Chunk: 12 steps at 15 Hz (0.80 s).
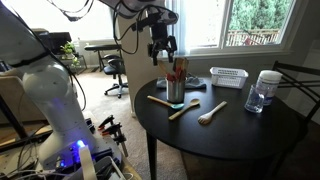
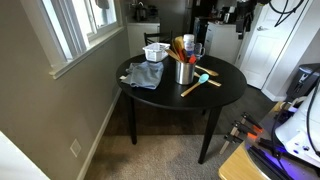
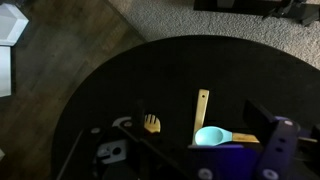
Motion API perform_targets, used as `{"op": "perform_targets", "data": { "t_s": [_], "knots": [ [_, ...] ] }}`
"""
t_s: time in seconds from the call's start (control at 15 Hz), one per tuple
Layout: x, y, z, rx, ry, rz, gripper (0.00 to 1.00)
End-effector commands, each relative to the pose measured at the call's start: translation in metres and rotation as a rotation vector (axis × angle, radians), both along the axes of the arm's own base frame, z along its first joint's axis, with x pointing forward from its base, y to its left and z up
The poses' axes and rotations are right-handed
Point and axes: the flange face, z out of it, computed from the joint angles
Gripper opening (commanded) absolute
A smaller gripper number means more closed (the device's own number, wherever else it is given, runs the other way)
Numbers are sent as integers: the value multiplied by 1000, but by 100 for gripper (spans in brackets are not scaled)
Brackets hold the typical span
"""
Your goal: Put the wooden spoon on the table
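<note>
Wooden spoon (image 1: pixel 180 67) stands upright in a metal cup (image 1: pixel 175 90) near the middle of the table, its brown handle bunched with other utensils (I cannot pick out its bowl). The round black table (image 1: pixel 230 135) fills much of both exterior views. A white robot arm (image 1: pixel 45 90) rises beside it and reaches across the top of the scene. Its gripper (image 1: pixel 162 50) hangs high and off to the side of the cup, apart from the utensils. In the wrist view its dark fingers (image 3: pixel 282 145) are spread wide with nothing held between them. A crumpled blue-grey cloth (image 2: pixel 145 75) lies beside the cup, toward the window. A white slotted basket (image 1: pixel 228 76) sits near the table's edge by the window. A clear jar (image 1: pixel 262 92) with a white lid stands well apart from the cup. Lying flat near the cup are a wooden spoon (image 3: pixel 202 110), a pale blue spoon (image 3: pixel 210 136) just beside the wooden spoon's end, and a small wooden fork (image 3: pixel 151 123).
</note>
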Motion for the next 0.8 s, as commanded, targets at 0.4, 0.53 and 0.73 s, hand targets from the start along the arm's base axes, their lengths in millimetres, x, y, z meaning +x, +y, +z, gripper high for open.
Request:
{"op": "perform_targets", "data": {
  "t_s": [0.4,0.53,0.73],
  "knots": [
    [112,100,-2,-75,49,153,100],
    [126,123,-7,-91,36,152,100],
    [137,157,-18,-120,61,194,100]
  ]
}}
